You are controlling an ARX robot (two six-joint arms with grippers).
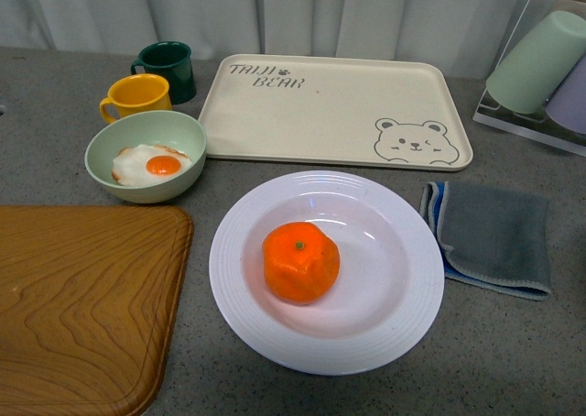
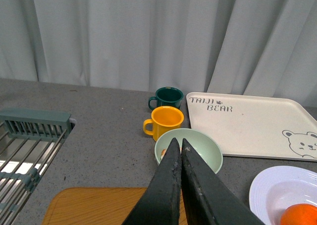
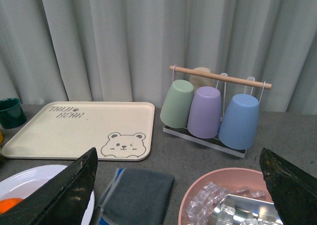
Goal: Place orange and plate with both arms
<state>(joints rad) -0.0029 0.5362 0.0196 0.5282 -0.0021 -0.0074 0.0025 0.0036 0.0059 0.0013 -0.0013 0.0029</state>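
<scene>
The orange [image 1: 301, 261] rests in the middle of the white plate [image 1: 398, 317], which lies on the grey counter in front of the bear-print tray. Neither arm shows in the front view. In the left wrist view my left gripper [image 2: 178, 144] is shut with nothing between its black fingers, held above the counter and pointing at the green bowl [image 2: 205, 148]; the plate [image 2: 267, 190] and orange [image 2: 299, 216] sit at that view's corner. My right gripper [image 3: 178, 158] is wide open and empty, over the grey cloth [image 3: 138, 195], with the plate's rim [image 3: 29, 178] and a sliver of orange [image 3: 9, 204] beside it.
A cream bear-print tray [image 1: 334, 109] lies behind the plate. A green bowl with a fried egg [image 1: 146, 157], a yellow mug [image 1: 137, 95] and a dark green mug [image 1: 167, 68] stand back left. A wooden board [image 1: 82, 297] is front left, a cup rack [image 3: 213, 108] back right, a pink bowl of ice [image 3: 233, 197] beside the cloth.
</scene>
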